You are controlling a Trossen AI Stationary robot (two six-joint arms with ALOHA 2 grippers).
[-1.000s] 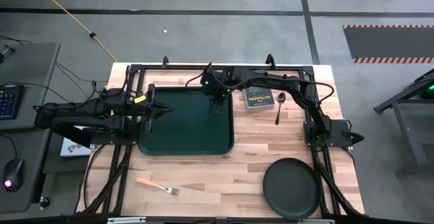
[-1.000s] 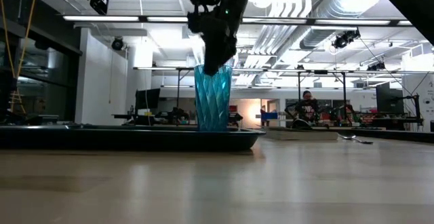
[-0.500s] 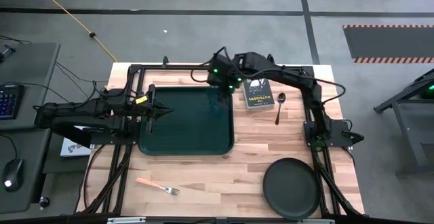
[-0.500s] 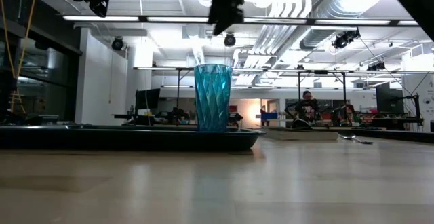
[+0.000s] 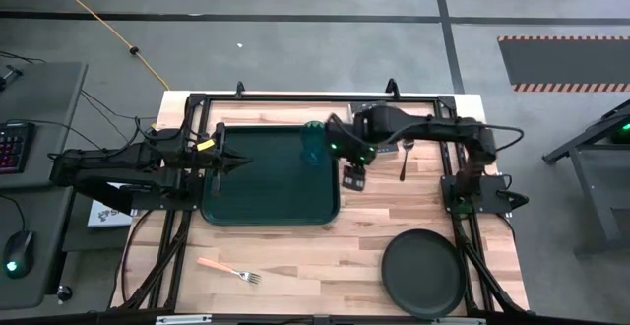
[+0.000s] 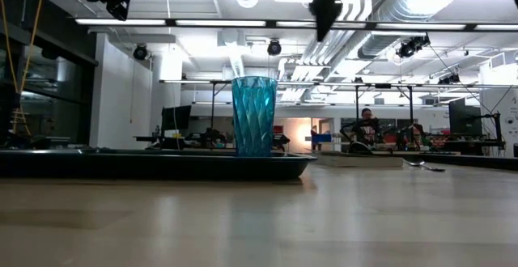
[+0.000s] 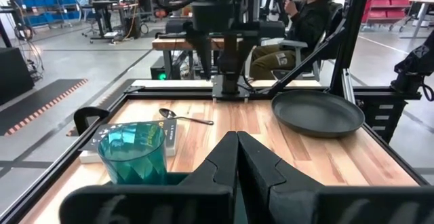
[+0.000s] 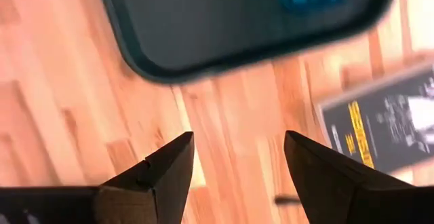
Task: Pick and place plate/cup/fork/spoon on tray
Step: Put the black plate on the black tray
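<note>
Figure: table and both arms, seen from above, from table height and from each wrist. Your nearest non-task item is the small black book (image 5: 372, 144), lying on the bare wood just beside the tray's right rim and largely covered from above by the right arm; its yellow lettering shows in the right wrist view (image 8: 380, 125). The spoon (image 5: 406, 158), dark and thin-handled, lies just right of the book, clear of it. The plate (image 5: 424, 272), round, matte black and raised at the rim, sits in the near right corner, well apart from the tray. The fork (image 5: 227, 269), orange-handled with silver tines, lies on the wood in front of the tray's near left corner. Beyond the table you see a seated person (image 6: 367, 129) in the low view.

The cup (image 5: 313, 144), translucent teal and faceted, stands upright inside the tray (image 5: 268, 205) at its far right corner, touched by nothing. The tray is dark green with rounded corners, and the cup is the only item in it.

Your right gripper (image 5: 352, 175) hangs above the wood just beside the tray's right rim, fingers (image 8: 163, 170) spread apart and empty. Your left gripper (image 5: 234, 162) waits over the tray's left edge, fingers (image 7: 227, 163) pressed together, holding nothing.
</note>
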